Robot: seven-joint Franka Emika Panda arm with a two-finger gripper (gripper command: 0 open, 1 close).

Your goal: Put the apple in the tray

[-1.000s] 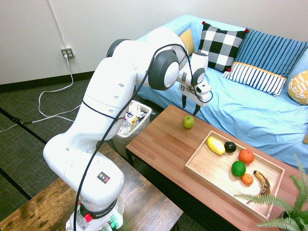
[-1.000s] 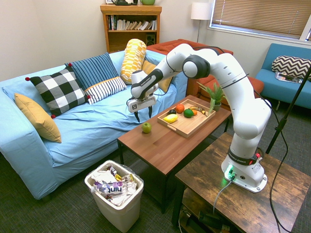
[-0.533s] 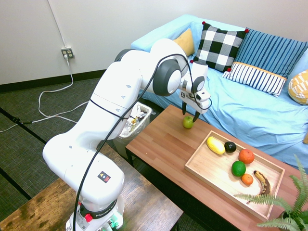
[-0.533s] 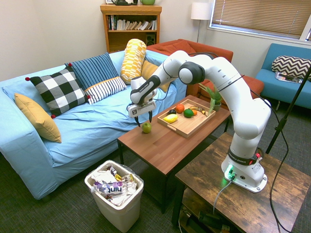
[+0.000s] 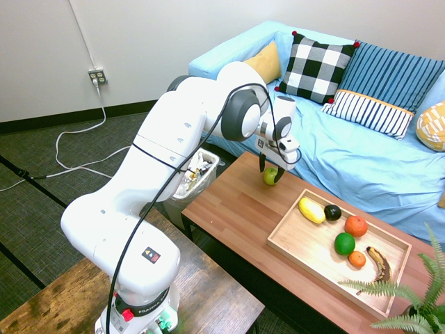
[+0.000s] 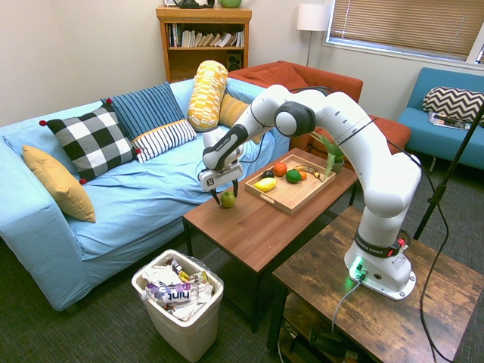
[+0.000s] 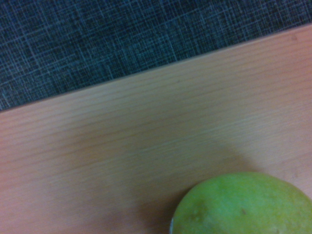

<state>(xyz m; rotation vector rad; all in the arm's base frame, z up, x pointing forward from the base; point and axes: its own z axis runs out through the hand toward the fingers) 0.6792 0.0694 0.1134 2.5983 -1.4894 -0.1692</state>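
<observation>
pincer [image 5: 272, 172] wide open, nothing gripped | green apple [image 5: 270, 177] between its fingers, on bench [image 5: 233, 198] | closing seemed next

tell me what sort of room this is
Probably a lounge or living room: a sofa with a light blue cover, a low wooden table in front of it, and a bookshelf against the wall.
</observation>
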